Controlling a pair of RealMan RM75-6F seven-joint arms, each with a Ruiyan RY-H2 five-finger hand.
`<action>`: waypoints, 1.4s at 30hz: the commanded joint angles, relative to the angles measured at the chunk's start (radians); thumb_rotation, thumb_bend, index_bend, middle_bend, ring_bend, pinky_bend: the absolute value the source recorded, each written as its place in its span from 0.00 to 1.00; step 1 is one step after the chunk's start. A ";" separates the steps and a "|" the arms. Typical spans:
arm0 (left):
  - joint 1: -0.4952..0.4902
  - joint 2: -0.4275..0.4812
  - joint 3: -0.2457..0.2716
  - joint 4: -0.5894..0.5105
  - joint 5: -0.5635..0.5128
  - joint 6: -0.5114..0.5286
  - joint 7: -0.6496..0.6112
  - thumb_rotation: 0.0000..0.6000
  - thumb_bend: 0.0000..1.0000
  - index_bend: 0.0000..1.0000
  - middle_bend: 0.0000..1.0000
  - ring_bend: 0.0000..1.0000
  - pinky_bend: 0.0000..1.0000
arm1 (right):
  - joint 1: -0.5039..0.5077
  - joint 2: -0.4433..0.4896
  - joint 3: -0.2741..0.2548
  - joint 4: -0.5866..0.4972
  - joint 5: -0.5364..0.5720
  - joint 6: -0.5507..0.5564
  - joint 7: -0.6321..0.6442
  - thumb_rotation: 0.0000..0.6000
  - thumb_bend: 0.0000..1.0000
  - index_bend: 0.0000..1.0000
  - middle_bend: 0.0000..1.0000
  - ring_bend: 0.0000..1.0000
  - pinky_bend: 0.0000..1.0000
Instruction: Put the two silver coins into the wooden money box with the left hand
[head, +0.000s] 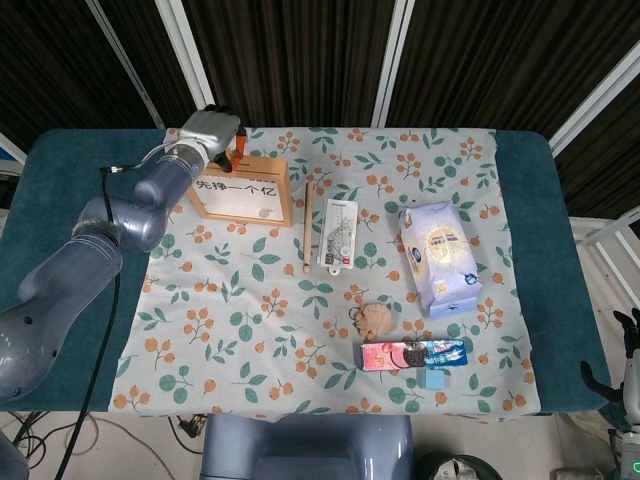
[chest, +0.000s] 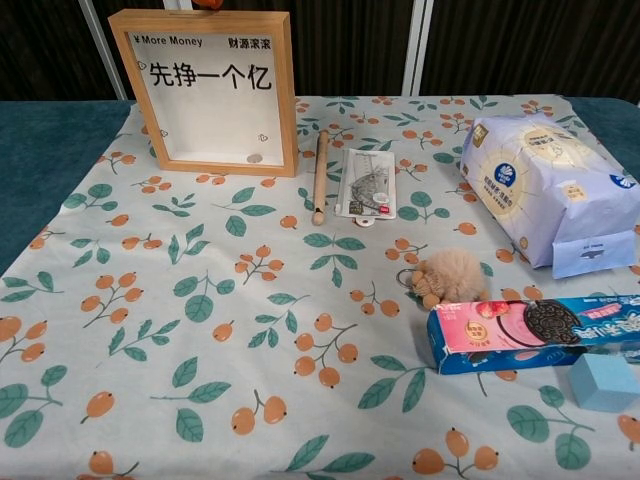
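The left hand (head: 213, 130) hovers at the top edge of the upright wooden money box (chest: 210, 90), at the cloth's eleven o'clock; whether its fingers pinch a coin, I cannot tell. One silver coin (chest: 255, 158) lies inside at the box's bottom. The right hand (head: 628, 345), at four o'clock off the table, hangs with fingers apart, holding nothing.

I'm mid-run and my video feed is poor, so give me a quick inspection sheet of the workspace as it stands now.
Surface: table under a floral cloth, lying flat.
Job's things: wooden money box upright; one coin visible inside at the bottom; second coin not seen.
Clutter: wooden stick, card packet, tissue pack, fluffy toy, biscuit box, blue cube.
Hands: left hand above the box top; grip unclear. Right hand at the frame edge.
Cables: black cable along the left arm.
Surroundings: dark curtains.
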 joint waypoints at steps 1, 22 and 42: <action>-0.003 -0.003 0.003 -0.002 0.009 0.005 -0.006 1.00 0.59 0.58 0.19 0.00 0.00 | 0.000 0.001 0.000 0.000 0.000 0.000 0.001 1.00 0.37 0.16 0.05 0.00 0.00; -0.031 0.005 0.066 -0.042 0.007 0.057 0.001 1.00 0.59 0.58 0.19 0.00 0.00 | -0.001 0.002 0.000 -0.003 0.002 -0.002 0.001 1.00 0.37 0.16 0.05 0.00 0.00; -0.064 -0.007 0.158 -0.071 -0.082 0.126 0.098 1.00 0.59 0.58 0.19 0.00 0.00 | 0.000 0.003 0.002 -0.008 0.008 -0.005 0.003 1.00 0.37 0.16 0.05 0.00 0.00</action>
